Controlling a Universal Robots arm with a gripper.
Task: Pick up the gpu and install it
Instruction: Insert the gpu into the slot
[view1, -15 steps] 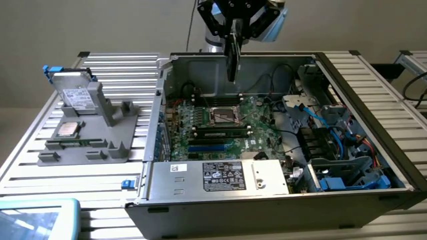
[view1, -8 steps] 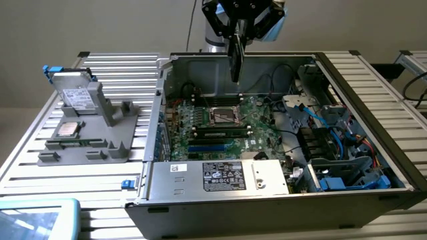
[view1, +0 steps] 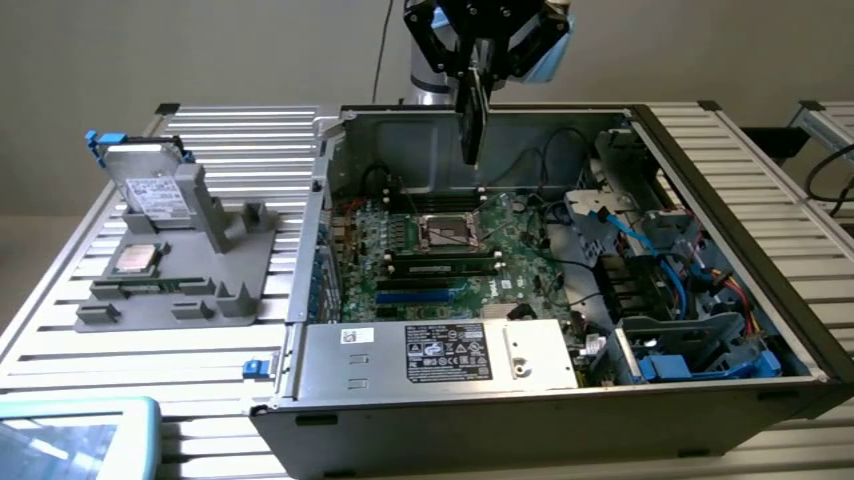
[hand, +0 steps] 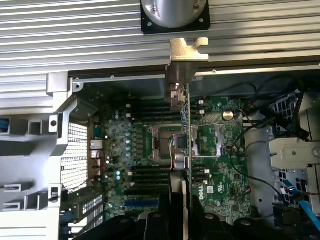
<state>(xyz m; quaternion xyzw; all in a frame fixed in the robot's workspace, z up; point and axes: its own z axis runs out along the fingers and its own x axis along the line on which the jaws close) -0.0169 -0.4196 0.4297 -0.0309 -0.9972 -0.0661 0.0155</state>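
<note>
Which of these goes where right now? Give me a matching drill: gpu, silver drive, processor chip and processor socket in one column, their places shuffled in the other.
Things
1. gpu
2. silver drive
3. processor chip
4. processor socket

Places
A. lying flat on the grey holder
B. in the middle of the motherboard, inside the case
C. clamped in the gripper, hanging on edge above the open case
D. standing upright in the grey holder, at the exterior view's left

Pairs: 1-C, 2-D, 3-A, 4-B
</note>
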